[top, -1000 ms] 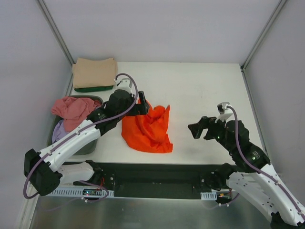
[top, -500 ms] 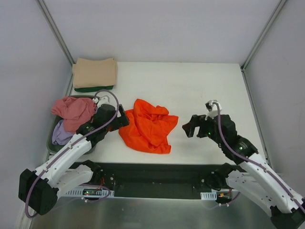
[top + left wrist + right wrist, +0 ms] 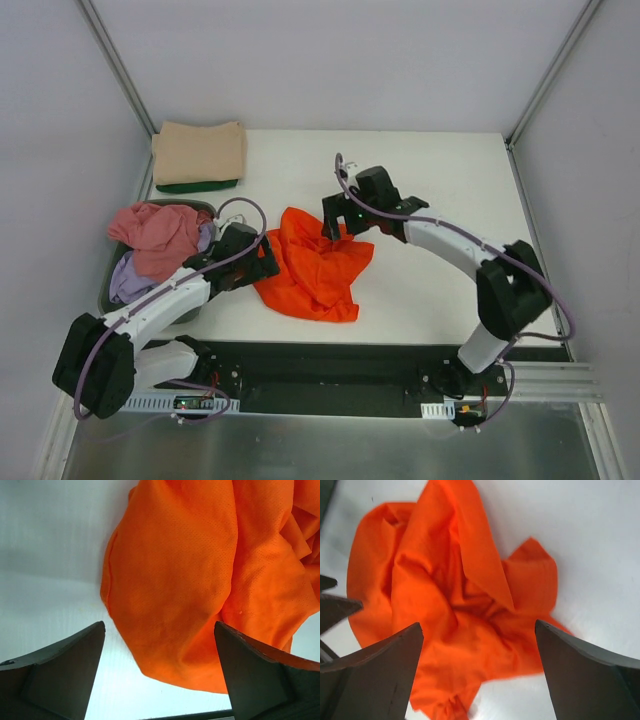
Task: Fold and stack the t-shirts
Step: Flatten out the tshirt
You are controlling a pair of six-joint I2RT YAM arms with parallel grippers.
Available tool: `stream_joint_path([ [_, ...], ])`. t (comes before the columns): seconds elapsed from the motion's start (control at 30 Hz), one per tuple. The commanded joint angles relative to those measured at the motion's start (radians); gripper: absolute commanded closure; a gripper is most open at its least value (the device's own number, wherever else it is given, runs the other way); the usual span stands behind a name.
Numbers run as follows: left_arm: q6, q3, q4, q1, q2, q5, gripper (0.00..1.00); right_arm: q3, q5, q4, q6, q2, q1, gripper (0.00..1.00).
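Note:
A crumpled bright orange t-shirt (image 3: pixel 313 268) lies on the white table near the front middle. It also shows in the left wrist view (image 3: pixel 200 575) and the right wrist view (image 3: pixel 445 605). My left gripper (image 3: pixel 268 262) is open at the shirt's left edge, holding nothing. My right gripper (image 3: pixel 333 225) is open above the shirt's far right edge, holding nothing. A folded tan t-shirt (image 3: pixel 199 151) lies on a folded dark green one (image 3: pixel 197 185) at the back left. A pink t-shirt (image 3: pixel 157 233) and a lilac one (image 3: pixel 129 280) lie crumpled in the basket.
The dark grey basket (image 3: pixel 185 310) stands at the table's left edge beside my left arm. Grey walls close in the left, back and right sides. The black mounting rail (image 3: pixel 330 370) runs along the near edge.
My right arm has swung far left and forward from the right side to above the orange shirt. My left gripper has moved down toward the shirt's left edge.

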Motion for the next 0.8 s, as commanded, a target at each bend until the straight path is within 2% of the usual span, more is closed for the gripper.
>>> stream_joint_path([
  [0.0,-0.007,-0.004,0.097,0.011,0.067,0.052,0.14,0.176,-0.113,-0.022,-0.068,0.169,-0.003,0.04],
  [0.13,0.017,0.034,0.097,0.016,0.170,0.078,0.27,0.228,-0.061,-0.060,-0.088,0.289,-0.003,0.04],
  [0.27,0.020,0.056,0.097,0.022,0.234,0.077,0.58,0.248,-0.025,-0.073,-0.100,0.347,-0.003,0.01],
  [0.37,0.025,0.071,0.096,0.026,0.251,0.074,0.81,0.296,-0.011,-0.122,-0.111,0.393,-0.003,0.15],
  [0.4,0.028,0.076,0.096,0.028,0.251,0.074,0.88,0.322,-0.009,-0.148,-0.112,0.413,-0.004,0.23],
  [0.43,0.033,0.082,0.094,0.028,0.250,0.075,0.99,0.337,-0.006,-0.168,-0.109,0.424,-0.004,0.36],
  [0.53,0.046,0.091,0.088,0.028,0.216,0.069,1.00,0.297,0.063,-0.131,-0.082,0.383,-0.003,0.67],
  [0.57,0.050,0.094,0.082,0.028,0.198,0.063,1.00,0.267,0.089,-0.104,-0.077,0.348,-0.003,0.74],
  [0.67,0.059,0.100,0.060,0.028,0.123,0.043,1.00,0.183,0.158,-0.061,-0.063,0.210,-0.003,0.84],
  [0.77,0.077,0.114,0.027,0.026,-0.006,0.014,1.00,0.095,0.276,-0.047,-0.063,0.022,-0.003,0.86],
])
